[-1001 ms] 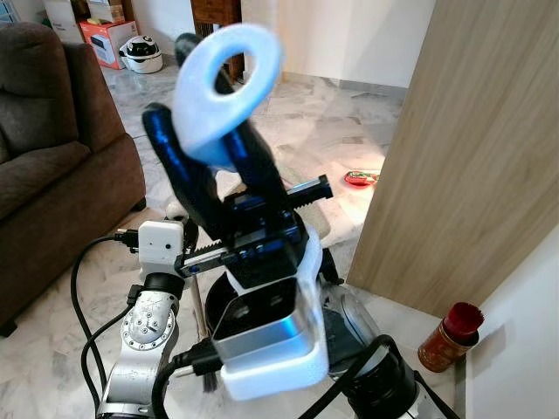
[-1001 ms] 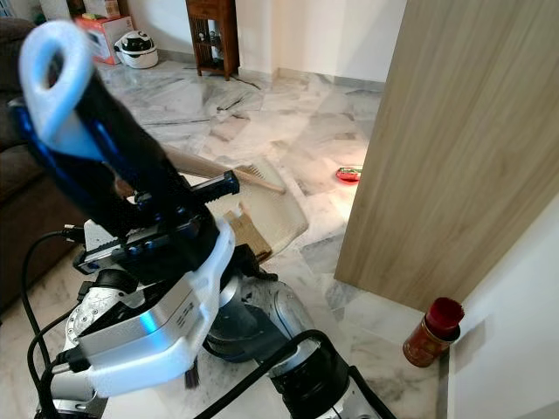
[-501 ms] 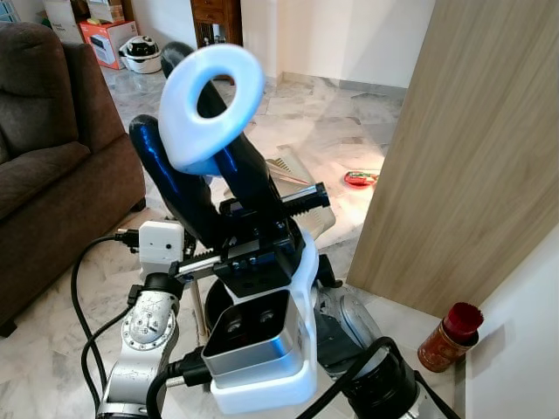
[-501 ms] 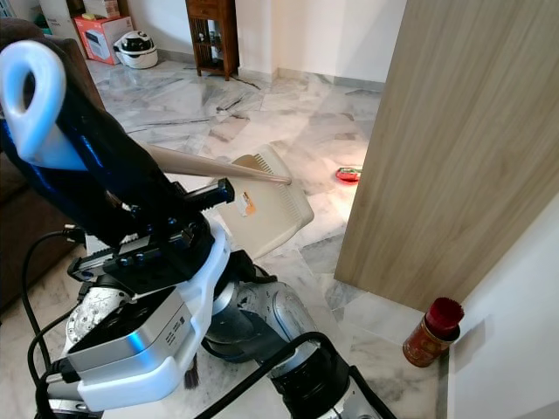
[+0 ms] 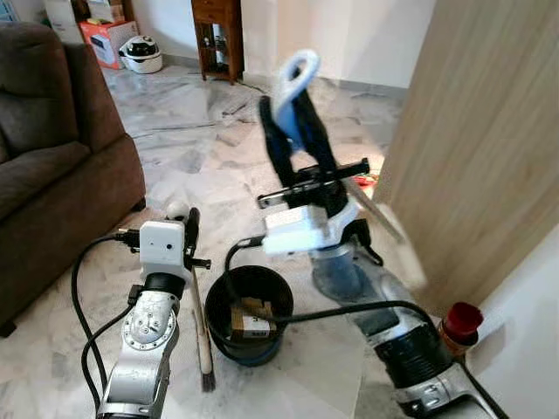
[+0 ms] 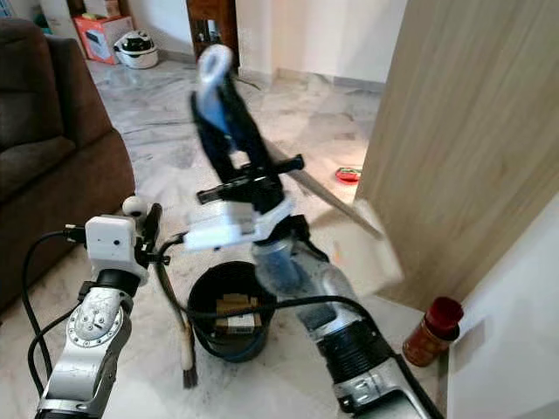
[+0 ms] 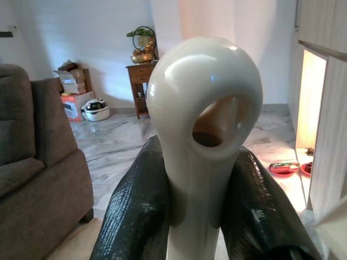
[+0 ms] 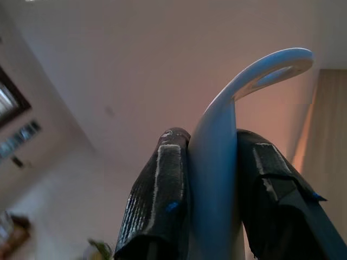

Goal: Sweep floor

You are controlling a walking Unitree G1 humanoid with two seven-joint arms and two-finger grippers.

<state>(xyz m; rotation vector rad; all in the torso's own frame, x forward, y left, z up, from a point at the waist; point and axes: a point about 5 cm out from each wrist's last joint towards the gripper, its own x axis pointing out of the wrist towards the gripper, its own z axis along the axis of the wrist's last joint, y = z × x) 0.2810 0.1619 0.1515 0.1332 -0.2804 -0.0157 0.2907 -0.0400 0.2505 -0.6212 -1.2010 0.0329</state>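
Observation:
My right gripper (image 5: 293,113) is raised in front of me, shut on the pale blue loop handle (image 5: 295,74) of a dustpan. Its beige pan (image 5: 397,249) hangs blurred and tilted to the right, near the wooden panel. In the right wrist view the handle (image 8: 217,157) sits clamped between both fingers. At lower left, my left gripper (image 5: 185,220) is shut on the white knob handle (image 7: 209,124) of a small brush. The brush stands upright with its bristles (image 5: 208,377) on the floor beside a black bucket (image 5: 253,353) holding cardboard scraps.
A brown sofa (image 5: 52,166) fills the left side. A tall wooden panel (image 5: 480,131) stands on the right, with a red can (image 5: 458,327) at its foot. A red item (image 6: 349,175) lies on the marble floor. A wooden side table (image 5: 218,30) and boxes stand far back.
My right arm has swung the dustpan away from the camera and to the right, uncovering the bucket. The pan now blurs near the panel. The left arm and brush have held still.

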